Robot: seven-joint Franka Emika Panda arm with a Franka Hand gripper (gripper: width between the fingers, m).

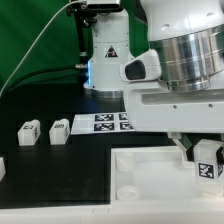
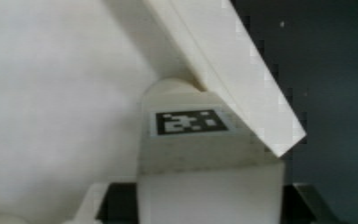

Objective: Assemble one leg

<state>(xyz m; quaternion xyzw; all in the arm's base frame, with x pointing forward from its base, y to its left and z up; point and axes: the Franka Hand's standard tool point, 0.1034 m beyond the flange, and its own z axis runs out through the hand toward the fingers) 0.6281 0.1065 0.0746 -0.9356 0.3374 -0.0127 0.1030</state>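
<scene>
By the panel [image 1: 150,172] edge, hand [image 1: 207,170] seemingly grips leg [image 2: 197,140].

Matt white plastic on the leg [image 1: 208,160], printed black-and-white tag on its face. Smooth, faintly glossy white plastic on the panel [image 1: 150,178]. Matt black table [image 1: 50,185]. Satin grey metal on the arm [image 1: 190,55].
</scene>
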